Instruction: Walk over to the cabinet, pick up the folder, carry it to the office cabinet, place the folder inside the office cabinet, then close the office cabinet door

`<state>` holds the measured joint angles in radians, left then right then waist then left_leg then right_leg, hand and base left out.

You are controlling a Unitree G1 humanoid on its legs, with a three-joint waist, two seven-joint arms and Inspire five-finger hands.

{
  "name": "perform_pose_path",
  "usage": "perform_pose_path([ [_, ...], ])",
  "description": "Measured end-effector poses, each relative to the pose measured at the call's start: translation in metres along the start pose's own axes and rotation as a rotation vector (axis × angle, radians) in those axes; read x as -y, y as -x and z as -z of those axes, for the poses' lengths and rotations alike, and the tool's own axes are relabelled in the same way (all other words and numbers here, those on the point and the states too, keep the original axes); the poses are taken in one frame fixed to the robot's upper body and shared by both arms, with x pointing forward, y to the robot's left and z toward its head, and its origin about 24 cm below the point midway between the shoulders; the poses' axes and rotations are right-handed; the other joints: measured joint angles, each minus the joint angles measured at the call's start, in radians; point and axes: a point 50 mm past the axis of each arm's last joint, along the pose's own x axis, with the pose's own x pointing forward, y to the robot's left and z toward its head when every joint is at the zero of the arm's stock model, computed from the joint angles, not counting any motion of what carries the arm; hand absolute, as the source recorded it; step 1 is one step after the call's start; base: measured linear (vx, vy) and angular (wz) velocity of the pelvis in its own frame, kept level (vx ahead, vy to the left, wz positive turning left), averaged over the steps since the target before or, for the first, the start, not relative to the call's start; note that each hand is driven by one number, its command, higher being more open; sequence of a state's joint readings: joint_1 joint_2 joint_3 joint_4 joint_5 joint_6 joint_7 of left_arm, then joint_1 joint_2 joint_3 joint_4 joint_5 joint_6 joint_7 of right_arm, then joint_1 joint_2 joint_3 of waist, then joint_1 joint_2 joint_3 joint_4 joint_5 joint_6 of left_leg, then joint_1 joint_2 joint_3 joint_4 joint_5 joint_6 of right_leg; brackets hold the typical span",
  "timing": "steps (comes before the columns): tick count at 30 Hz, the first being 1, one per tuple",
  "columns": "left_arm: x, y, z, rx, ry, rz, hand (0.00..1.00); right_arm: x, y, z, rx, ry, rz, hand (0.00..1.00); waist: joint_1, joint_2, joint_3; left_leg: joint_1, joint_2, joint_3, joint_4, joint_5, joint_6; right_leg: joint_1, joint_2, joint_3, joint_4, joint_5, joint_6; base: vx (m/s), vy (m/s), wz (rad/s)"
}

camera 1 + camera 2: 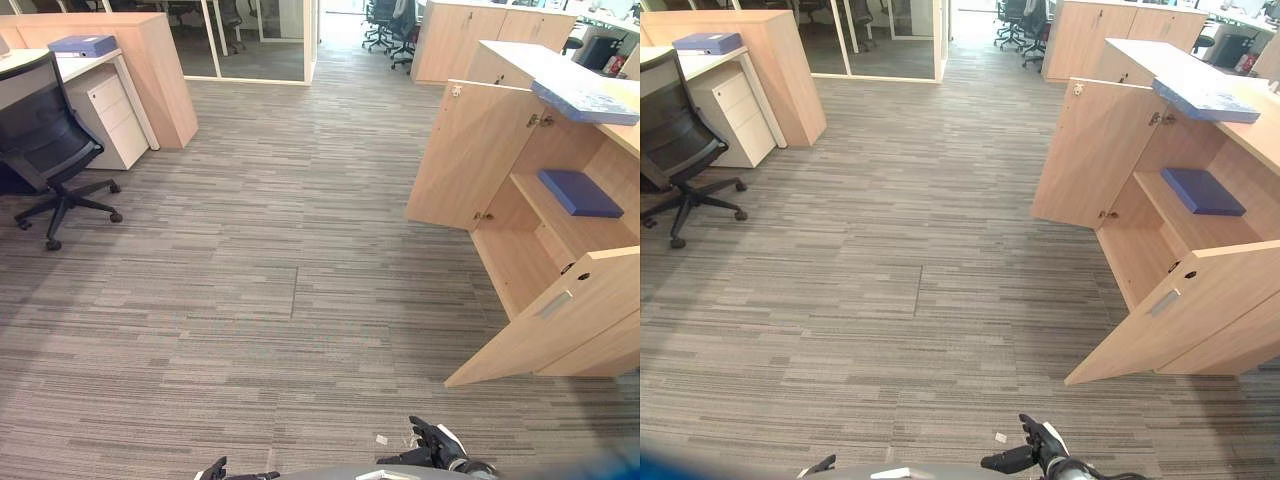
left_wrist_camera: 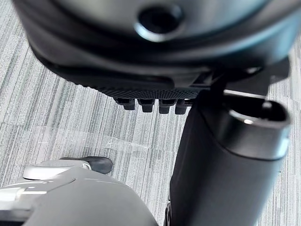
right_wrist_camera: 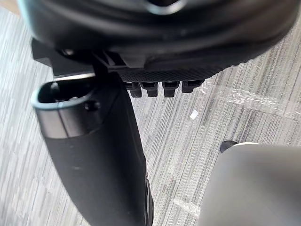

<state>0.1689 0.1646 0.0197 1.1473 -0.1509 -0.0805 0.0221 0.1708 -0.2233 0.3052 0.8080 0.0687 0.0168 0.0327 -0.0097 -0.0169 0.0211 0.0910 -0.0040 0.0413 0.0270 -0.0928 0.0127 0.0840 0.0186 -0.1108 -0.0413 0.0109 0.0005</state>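
Note:
A blue folder (image 1: 82, 45) lies on the white desk beside the wooden cabinet (image 1: 160, 70) at the far left. On the right the office cabinet (image 1: 520, 260) stands with both doors open. A dark blue folder (image 1: 580, 192) rests on its inner shelf, and a lighter blue one (image 1: 585, 102) lies on its top. My left hand (image 1: 213, 468) and right hand (image 1: 435, 445) hang low at the bottom edge, well away from both cabinets. In the wrist views the left hand (image 2: 155, 56) and right hand (image 3: 160, 47) hold nothing, fingers relaxed over bare carpet.
A black office chair (image 1: 40, 140) and a white drawer unit (image 1: 115, 115) stand by the desk at the left. The cabinet's near door (image 1: 560, 320) swings out over the carpet at the right. Grey carpet stretches between the two cabinets. More chairs (image 1: 385, 25) stand far back.

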Motion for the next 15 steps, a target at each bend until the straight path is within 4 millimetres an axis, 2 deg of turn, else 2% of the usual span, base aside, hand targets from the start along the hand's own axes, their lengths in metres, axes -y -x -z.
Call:
perform_pose_path([
  [4, 0.003, 0.0, -0.001, 0.008, 0.015, 0.016, 1.0, -0.011, -0.005, -0.009, 0.029, -0.032, -0.026, 1.0, 0.0, 0.004, 0.012, 0.007, -0.002, -0.001, -0.005, 0.0, -0.001, 0.01, -0.003, -0.005, -0.012, 0.007, 0.022, 0.0, 0.0, 0.0],
  [6, 0.005, 0.0, -0.001, 0.008, 0.015, 0.032, 1.0, -0.02, -0.007, -0.015, 0.042, -0.046, -0.051, 1.0, 0.0, 0.015, 0.022, 0.017, -0.007, -0.002, -0.005, -0.001, -0.002, 0.022, -0.008, -0.011, -0.012, 0.004, 0.027, -0.01, 0.01, 0.02],
  [15, 0.006, 0.0, -0.003, 0.034, -0.074, 0.025, 1.0, -0.02, -0.009, -0.013, 0.031, -0.053, -0.047, 1.0, 0.0, 0.014, 0.02, 0.019, -0.023, -0.004, -0.005, 0.001, 0.001, 0.024, -0.024, -0.016, -0.008, -0.001, 0.035, -0.03, 0.015, 0.01],
])
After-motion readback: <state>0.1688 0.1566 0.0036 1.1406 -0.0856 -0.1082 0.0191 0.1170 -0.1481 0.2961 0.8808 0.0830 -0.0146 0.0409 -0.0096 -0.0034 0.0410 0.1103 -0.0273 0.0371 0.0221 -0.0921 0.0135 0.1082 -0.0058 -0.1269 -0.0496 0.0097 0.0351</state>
